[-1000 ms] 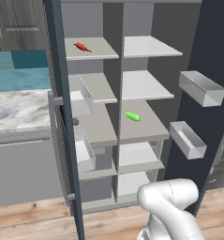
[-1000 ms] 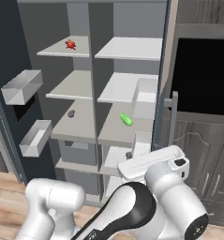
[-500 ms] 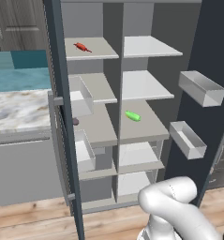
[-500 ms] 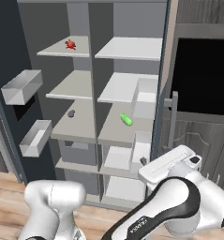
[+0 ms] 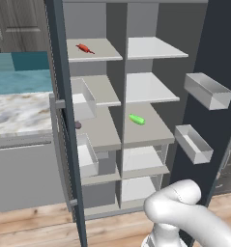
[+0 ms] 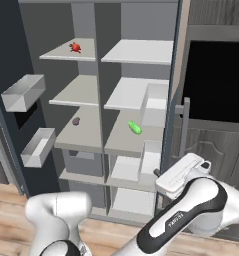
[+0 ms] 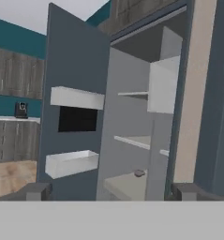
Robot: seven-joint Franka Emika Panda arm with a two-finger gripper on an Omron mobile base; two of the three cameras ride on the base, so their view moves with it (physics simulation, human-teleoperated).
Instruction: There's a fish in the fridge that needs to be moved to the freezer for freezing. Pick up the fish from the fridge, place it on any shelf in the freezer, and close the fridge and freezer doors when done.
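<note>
The pincer (image 7: 111, 194) stands wide, its two dark tips far apart at the foot of the hand view with nothing between them. Judged from the right base view, the hand (image 6: 183, 172) hangs outside the cabinet, below and to the right of the green vegetable (image 6: 134, 127), close to the edge of the right-hand door (image 6: 172, 95).

Both doors are open and the fish (image 5: 84, 48) already lies on a freezer shelf, so the step in hand looks like moving round to close the doors. The fish lies two shelves above the green vegetable and across the middle wall from it, on the top shelf (image 5: 105, 52) of the left column. The next move probably takes the hand round the right-hand door's edge to push it shut. The hand would then have to push the other door shut too, leaving the fish on that top shelf.

Level with the vegetable, across the middle wall, sits a small dark lump (image 6: 76, 120); what it is cannot be told. The fish itself is too small to make out head from tail. In the left base view the left door's edge (image 5: 64, 120) covers the outer strip of the shelves left of the vegetable. The door with bins (image 7: 71, 161) carries a black panel (image 7: 77, 118). It seems to hang on the fish's side, which looks to be the freezer half.
</note>
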